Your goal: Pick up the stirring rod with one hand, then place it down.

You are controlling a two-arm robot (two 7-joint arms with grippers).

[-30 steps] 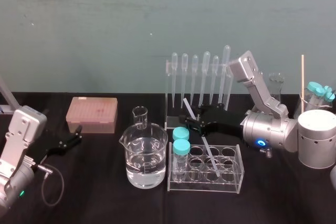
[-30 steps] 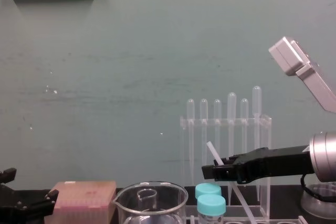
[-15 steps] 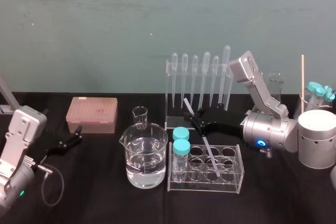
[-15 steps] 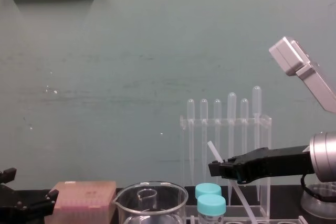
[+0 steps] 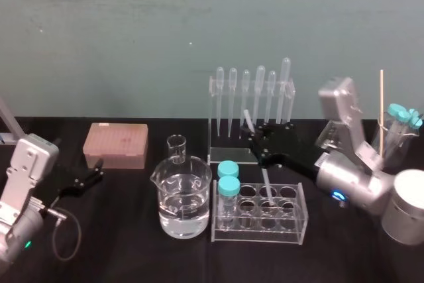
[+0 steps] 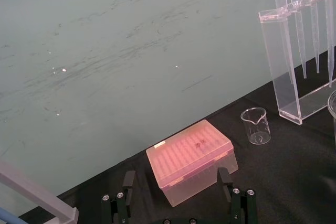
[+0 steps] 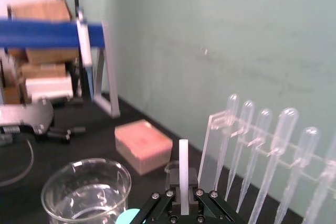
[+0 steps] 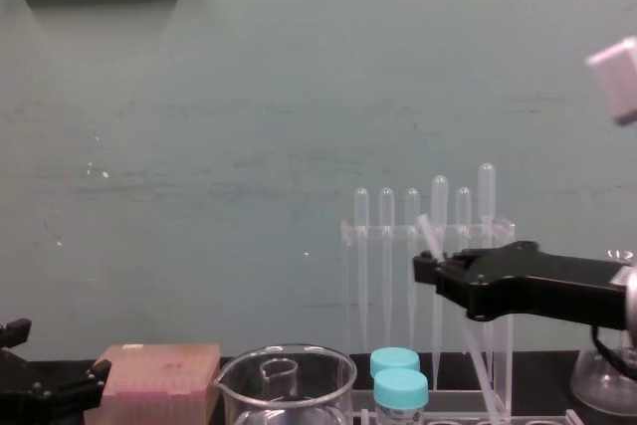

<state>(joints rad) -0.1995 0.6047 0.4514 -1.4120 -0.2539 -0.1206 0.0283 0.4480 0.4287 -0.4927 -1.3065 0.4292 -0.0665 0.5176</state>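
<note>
Black table (image 5: 132, 236): six pipettes (image 5: 260, 94); right claw (image 5: 257, 140) pinching one stirring rod (image 7: 183, 166); left claw (image 5: 99, 168) spread.

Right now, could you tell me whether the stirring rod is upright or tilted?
Tilted: the stirring rod slants in the right gripper's jaws.

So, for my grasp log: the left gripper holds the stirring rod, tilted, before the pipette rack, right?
Wrong arm. The head view shows the right gripper holding the stirring rod, tilted, in front of the pipette rack; the left gripper idles by the pink box.
</note>
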